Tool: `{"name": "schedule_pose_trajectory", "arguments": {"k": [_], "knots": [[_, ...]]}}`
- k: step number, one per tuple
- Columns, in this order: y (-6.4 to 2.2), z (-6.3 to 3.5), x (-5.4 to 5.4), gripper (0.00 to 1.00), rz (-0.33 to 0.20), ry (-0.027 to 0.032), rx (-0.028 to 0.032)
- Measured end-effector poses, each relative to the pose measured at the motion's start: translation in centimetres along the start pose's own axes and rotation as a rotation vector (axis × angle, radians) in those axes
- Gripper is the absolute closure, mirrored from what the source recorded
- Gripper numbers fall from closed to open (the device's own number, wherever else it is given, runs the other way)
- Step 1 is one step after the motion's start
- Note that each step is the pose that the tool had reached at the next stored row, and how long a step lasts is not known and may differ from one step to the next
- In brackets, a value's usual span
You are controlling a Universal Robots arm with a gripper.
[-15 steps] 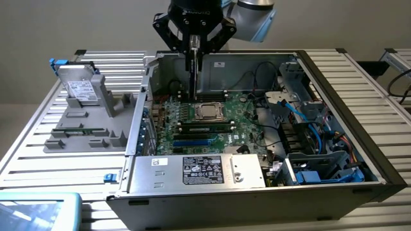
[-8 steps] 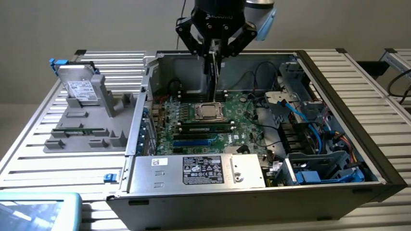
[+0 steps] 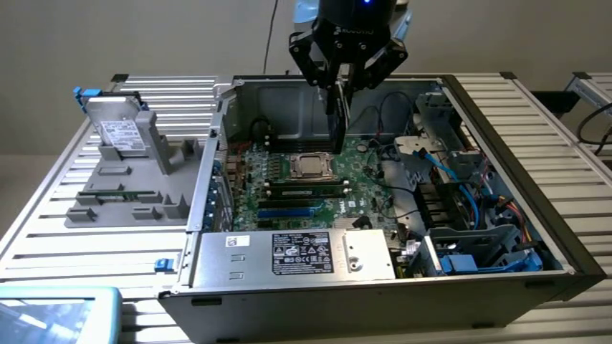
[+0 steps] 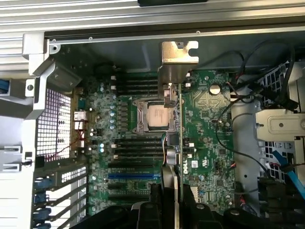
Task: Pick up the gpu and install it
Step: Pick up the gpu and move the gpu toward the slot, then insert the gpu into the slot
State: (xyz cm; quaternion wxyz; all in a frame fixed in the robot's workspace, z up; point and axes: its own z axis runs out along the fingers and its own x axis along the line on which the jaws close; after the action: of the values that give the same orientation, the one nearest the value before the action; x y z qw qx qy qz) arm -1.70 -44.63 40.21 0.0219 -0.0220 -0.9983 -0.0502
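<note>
Plain, windowless grey-beige wall [image 3: 143, 36] behind the work area. A table [image 3: 545, 107] of ribbed aluminium slats spans the scene, its slats running from the exterior view's left to its right. A second slatted metal frame [image 3: 591, 84] stands apart at the exterior view's right edge. Pale beige floor [image 3: 29, 190] shows beyond the table's left side. Lighting is even and diffuse, with a soft sheen on the slats.

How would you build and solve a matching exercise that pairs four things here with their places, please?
Things:
1. gpu
2. hard drive
3. processor
4. power supply

Places:
A. in the motherboard socket
B. held by the gripper, above the motherboard
C. on the grey holder, outside the case
D. inside the case, along the wall nearest the exterior camera

Pairs: 1-B, 2-C, 3-A, 4-D.
</note>
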Motion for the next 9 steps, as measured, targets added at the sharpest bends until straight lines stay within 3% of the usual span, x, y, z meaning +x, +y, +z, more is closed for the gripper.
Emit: {"name": "schedule_pose_trajectory", "arguments": {"k": [9], "knots": [[0.00,0.02,-0.03,0.72,-0.021,0.0020,0.0002]]}}
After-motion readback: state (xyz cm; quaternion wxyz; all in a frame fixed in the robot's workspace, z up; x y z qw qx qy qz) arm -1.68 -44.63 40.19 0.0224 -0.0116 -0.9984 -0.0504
